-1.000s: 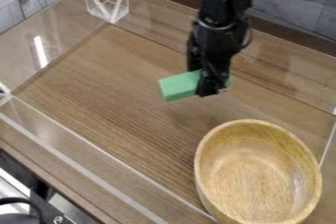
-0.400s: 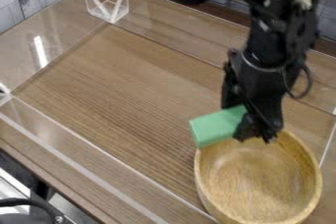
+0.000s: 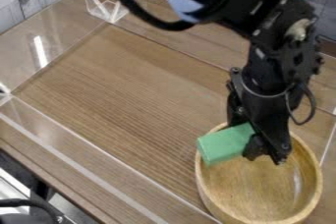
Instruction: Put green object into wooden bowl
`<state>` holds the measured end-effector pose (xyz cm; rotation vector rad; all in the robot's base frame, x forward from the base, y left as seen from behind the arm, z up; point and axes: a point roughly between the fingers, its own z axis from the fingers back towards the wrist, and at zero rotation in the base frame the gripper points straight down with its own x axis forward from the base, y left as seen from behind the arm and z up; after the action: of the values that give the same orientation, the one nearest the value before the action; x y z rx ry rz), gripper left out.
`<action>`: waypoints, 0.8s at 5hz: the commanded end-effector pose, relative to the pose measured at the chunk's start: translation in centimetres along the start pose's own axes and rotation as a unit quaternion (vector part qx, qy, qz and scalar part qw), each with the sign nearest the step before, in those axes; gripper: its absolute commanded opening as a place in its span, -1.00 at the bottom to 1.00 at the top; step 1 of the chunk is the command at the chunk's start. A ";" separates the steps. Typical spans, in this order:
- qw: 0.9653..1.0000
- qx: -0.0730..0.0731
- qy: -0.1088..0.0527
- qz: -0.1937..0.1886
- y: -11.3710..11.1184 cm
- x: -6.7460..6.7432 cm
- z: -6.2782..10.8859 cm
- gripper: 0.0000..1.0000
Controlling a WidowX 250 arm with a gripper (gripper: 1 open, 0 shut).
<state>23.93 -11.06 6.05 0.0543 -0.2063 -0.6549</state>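
Note:
My gripper [image 3: 262,141] is shut on the green object [image 3: 226,144], a small mint-green block that sticks out to the left of the black fingers. It hangs over the left rim of the wooden bowl [image 3: 302,203], a wide shallow tan bowl at the lower right of the table. The block's lower edge overlaps the bowl's far-left rim in this view. The arm reaches down from the top of the frame and hides the bowl's far rim.
The wooden tabletop [image 3: 118,81] is fenced by low clear acrylic walls [image 3: 53,135]. A clear folded stand [image 3: 105,7] sits at the back left corner. A black cable lies at the lower left outside the wall.
The gripper has carried the green block from the table's middle down and to the right, ending over the bowl's left rim. The grip stayed shut throughout.

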 end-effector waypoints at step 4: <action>0.998 -0.052 0.025 0.023 -2.3 -0.9 -2.9 -1.00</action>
<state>22.26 -12.18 2.61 -0.0310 -0.1130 -0.6057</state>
